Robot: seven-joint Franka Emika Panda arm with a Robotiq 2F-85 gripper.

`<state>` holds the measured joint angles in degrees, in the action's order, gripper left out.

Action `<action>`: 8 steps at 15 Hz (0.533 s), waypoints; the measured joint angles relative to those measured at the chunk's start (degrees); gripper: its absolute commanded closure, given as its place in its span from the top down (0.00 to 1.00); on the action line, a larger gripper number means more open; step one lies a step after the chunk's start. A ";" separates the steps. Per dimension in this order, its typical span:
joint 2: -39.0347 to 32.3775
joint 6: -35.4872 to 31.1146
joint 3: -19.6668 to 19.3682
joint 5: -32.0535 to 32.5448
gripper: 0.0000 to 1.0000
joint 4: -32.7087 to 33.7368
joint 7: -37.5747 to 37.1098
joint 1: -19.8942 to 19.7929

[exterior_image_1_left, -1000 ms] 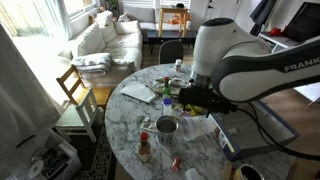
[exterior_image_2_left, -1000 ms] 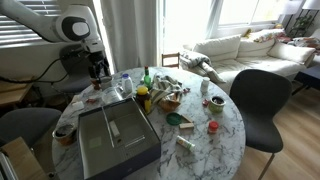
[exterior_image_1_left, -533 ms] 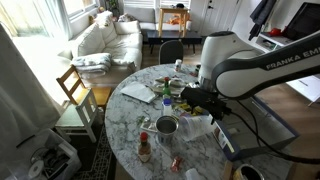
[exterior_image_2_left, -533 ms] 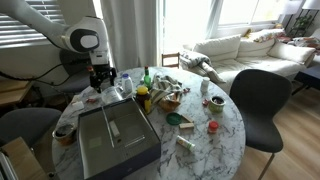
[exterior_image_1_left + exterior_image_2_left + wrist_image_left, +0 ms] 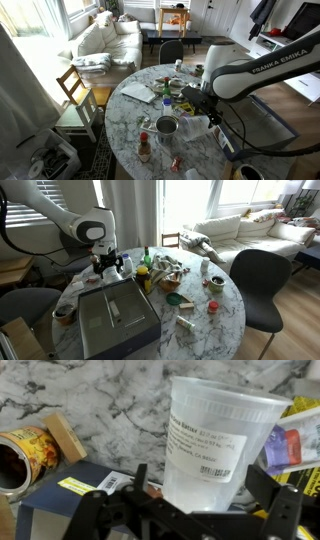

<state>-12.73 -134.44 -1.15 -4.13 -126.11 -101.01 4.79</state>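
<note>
While my arm bends over the marble tabletop [image 5: 120, 400] with its wrist down, my hand [image 5: 198, 472] is spread around one clear plastic cup [image 5: 225, 430] lying on its side. One blue box [image 5: 60, 505], one open tin [image 5: 20, 455] and one wooden block [image 5: 65, 435] lie near.

— Any way in around the cup [image 5: 215, 445], going by the wrist view?

— Beyond it, bare marble table [image 5: 110, 395]. Left of it stand a tin can [image 5: 25, 455] and a wooden block [image 5: 62, 435]. A packet [image 5: 297, 440] lies close on its right, and a blue box [image 5: 55, 505] sits nearer, lower left.
</note>
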 measured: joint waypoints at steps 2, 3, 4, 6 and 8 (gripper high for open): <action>-0.94 -1.57 -0.64 0.35 1.00 -0.51 -2.84 0.02; -1.37 -1.87 -0.92 0.51 1.00 -0.56 -4.00 0.02; -1.76 -2.00 -1.16 0.67 1.00 -0.56 -4.92 0.02; -2.35 -2.09 -1.55 0.87 1.00 -0.56 -6.28 0.03; -2.77 -2.10 -1.93 1.21 1.00 -0.56 -7.18 0.04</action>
<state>-15.50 -136.54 -3.08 -2.92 -126.67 -108.20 4.83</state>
